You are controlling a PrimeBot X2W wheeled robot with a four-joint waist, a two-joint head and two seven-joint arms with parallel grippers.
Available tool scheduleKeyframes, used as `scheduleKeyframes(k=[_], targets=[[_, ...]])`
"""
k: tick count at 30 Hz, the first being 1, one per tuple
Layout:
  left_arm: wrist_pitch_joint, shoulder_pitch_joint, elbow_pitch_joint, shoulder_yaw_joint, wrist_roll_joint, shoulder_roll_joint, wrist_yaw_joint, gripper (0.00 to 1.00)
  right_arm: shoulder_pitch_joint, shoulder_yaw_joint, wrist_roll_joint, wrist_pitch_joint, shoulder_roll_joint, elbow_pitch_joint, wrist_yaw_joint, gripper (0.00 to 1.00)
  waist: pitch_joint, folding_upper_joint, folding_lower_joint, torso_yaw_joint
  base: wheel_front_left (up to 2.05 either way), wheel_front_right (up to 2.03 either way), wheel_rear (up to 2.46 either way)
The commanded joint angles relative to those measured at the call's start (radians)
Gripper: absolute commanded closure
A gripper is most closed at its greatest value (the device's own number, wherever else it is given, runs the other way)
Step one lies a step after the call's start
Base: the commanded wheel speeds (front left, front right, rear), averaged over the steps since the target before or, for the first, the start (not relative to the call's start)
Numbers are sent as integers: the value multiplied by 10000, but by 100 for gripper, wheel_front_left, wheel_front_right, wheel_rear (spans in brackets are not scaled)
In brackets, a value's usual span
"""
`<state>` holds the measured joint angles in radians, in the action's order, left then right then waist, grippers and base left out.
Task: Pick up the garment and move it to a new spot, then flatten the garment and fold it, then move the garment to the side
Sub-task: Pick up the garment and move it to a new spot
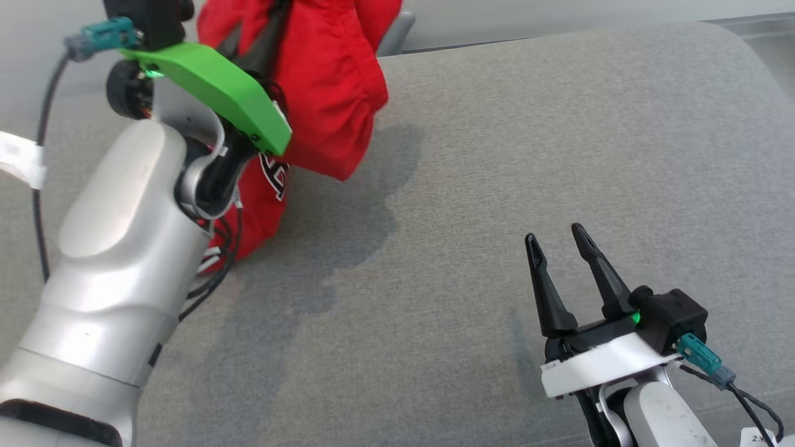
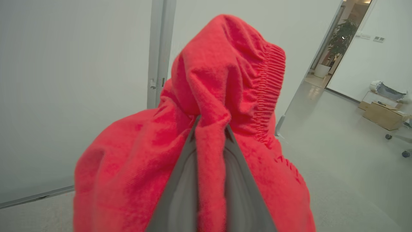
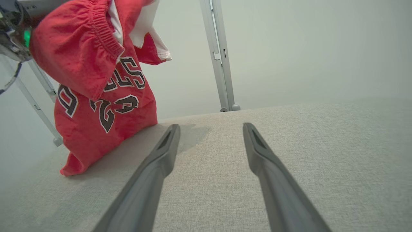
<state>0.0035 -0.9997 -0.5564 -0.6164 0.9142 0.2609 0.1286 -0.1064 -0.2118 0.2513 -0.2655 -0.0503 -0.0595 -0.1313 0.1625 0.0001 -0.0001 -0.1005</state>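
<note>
The garment (image 1: 329, 81) is a pair of red shorts with black-and-white lettering and an elastic waistband. It hangs bunched at the upper left of the head view, its lower end resting on the grey fabric surface (image 1: 497, 186). My left gripper (image 2: 210, 124) is shut on a fold of the garment (image 2: 225, 80) near the waistband; its fingers are mostly wrapped in cloth. My right gripper (image 1: 559, 239) stands open at the lower right, well apart from the garment, nothing between its fingers (image 3: 167, 145). In the right wrist view the garment (image 3: 96, 96) hangs at the left.
The grey cushioned surface stretches wide to the right and front. Its far edge (image 1: 559, 37) runs along the top of the head view. Pale wall panels with a metal post (image 3: 219, 54) stand behind. A doorway with a potted plant (image 2: 341, 42) and cardboard boxes (image 2: 383, 112) lies beyond.
</note>
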Motion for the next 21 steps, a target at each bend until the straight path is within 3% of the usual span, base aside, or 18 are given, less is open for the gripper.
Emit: scheduleKeyframes(k=[1,6,13,20,21], targets=[[9,180,-76,-50,-71,-93,-31,100,81,-20,25,9,-3,46,10,0,-67,-1,1,-617,0,0,0],[120,715,-739,-416,21,-578,-126,100,-149,-1,99,9,-2,152,10,0,454,-1,1,-1112,0,0,0],[-604,1334,-2251,-924,-238,-1230,-59,100,-414,-243,193,9,-3,181,10,0,1132,-1,1,-1605,0,0,0],[-1588,1582,-3656,-1464,-660,-1667,-39,100,-297,-211,189,9,-3,96,10,0,933,-1,1,-1564,0,0,0],[-1768,1640,-3787,-1429,-558,-1747,-31,91,-252,-215,182,9,-6,67,10,0,821,-1,1,-1509,0,0,0]])
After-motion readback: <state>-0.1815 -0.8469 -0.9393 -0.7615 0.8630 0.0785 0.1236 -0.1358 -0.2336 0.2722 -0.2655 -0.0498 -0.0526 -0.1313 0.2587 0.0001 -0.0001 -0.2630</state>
